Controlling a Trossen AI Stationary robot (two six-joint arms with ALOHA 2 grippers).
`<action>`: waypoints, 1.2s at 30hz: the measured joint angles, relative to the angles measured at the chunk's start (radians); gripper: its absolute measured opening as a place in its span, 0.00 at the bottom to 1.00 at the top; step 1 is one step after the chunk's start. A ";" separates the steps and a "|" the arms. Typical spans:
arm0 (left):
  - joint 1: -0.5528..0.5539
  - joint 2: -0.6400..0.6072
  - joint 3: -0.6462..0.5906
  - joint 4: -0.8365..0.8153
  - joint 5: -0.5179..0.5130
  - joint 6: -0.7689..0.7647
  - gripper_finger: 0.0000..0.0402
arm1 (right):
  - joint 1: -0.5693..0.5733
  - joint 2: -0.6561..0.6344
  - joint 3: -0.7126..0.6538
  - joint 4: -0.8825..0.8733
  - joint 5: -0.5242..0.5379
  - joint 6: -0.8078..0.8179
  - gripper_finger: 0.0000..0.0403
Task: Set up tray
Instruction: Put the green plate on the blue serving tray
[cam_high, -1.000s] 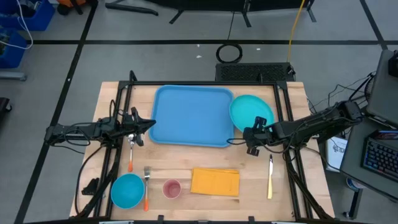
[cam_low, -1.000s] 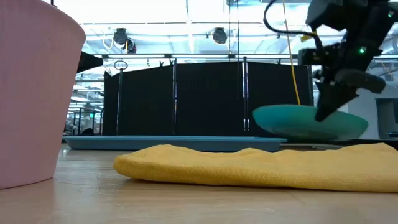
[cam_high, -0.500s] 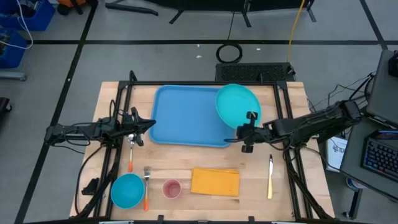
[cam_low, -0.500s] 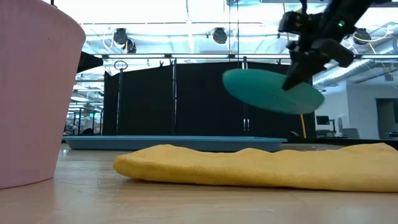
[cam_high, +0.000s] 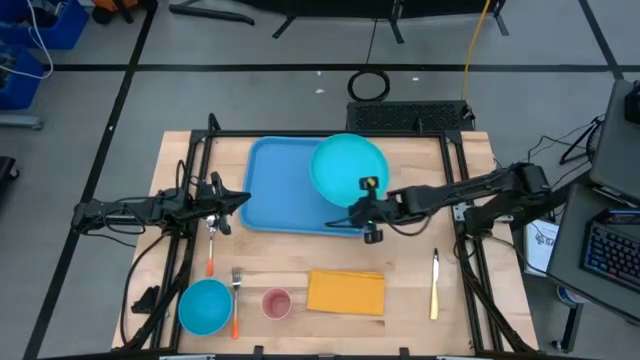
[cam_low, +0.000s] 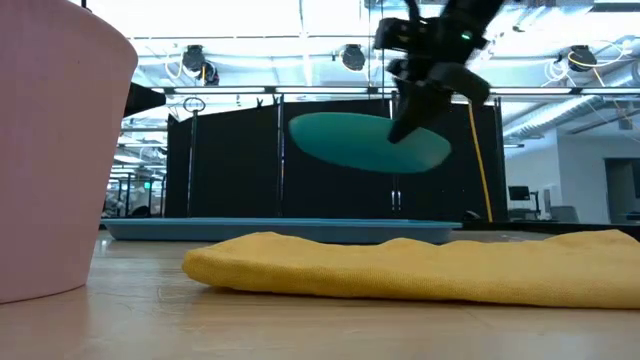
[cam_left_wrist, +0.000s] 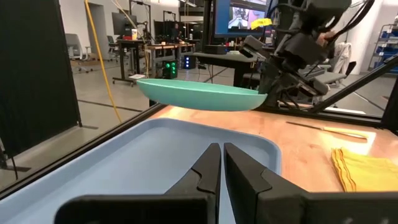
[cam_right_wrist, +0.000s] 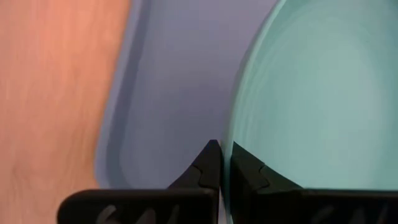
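1. Since a second ago the teal plate has moved from the tabletop beside the tray to hang over the tray's right part, clear of its floor.
2. Clamped on the plate's near rim, the right tool has its fingers pressed together, the right arm reaching leftward across the tabletop.
3. At the tray's left edge the left tool waits, fingers almost touching, holding nothing.
4. On the tabletop's far middle lies the tray.
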 joint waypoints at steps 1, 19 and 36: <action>0.000 0.000 0.000 0.001 0.000 0.000 0.06 | -0.006 0.016 0.025 0.000 -0.013 -0.019 0.00; 0.000 0.000 0.000 0.001 0.007 -0.008 0.06 | -0.072 0.271 0.207 0.011 -0.135 -0.194 0.00; 0.000 0.000 0.000 0.000 0.007 -0.006 0.06 | -0.109 0.349 0.207 0.104 -0.235 -0.220 0.00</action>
